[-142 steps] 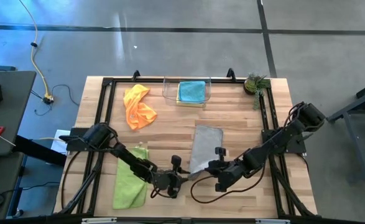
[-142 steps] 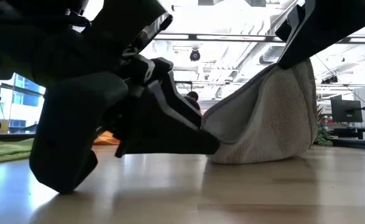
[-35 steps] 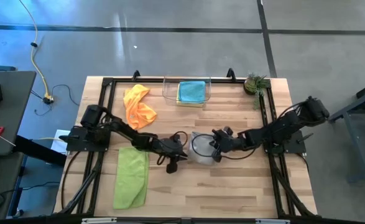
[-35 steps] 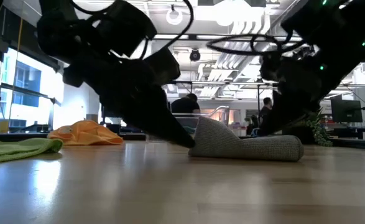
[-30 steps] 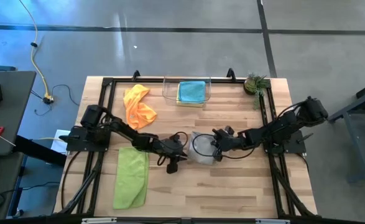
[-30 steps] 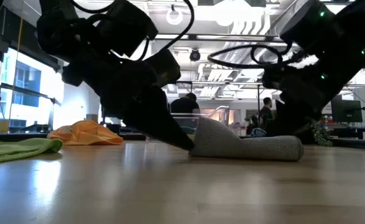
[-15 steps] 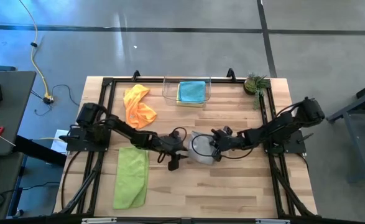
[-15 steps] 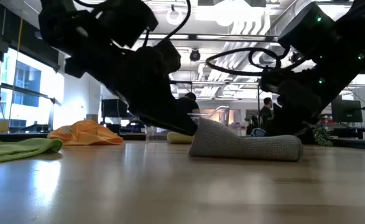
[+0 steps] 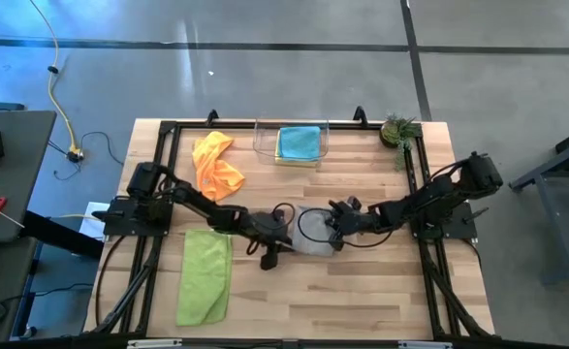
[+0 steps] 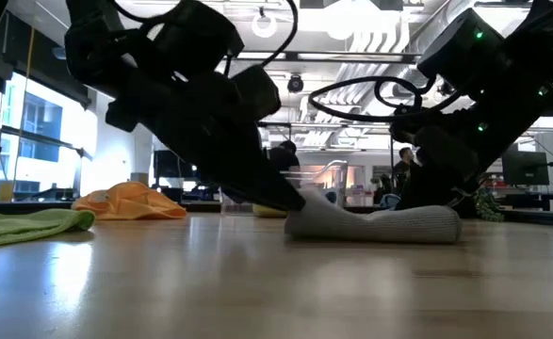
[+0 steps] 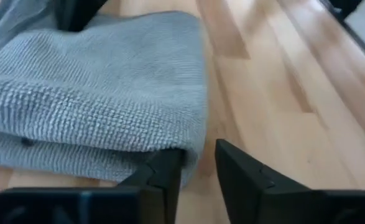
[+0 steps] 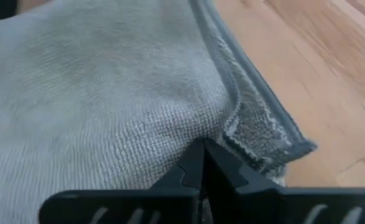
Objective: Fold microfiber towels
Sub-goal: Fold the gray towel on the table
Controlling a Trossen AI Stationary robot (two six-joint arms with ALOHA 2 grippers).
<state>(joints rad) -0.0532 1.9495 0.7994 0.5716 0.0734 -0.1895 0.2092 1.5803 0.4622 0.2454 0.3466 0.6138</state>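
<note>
Both grippers meet at the folded grey towel (image 9: 315, 236) mid-table, its long axis running between them. Left gripper (image 11: 198, 167), jaws slightly parted, straddles its near edge; right gripper (image 12: 202, 163), jaws closed, presses on top.

Yellow towel (image 9: 298, 160) — mostly under teal

An open industrial lab: polished concrete floor (image 9: 265, 78), exposed ceiling ducts (image 10: 351, 61), wooden workbench (image 9: 362, 291).

No text, label, brand, number or sign is readable in any view.
</note>
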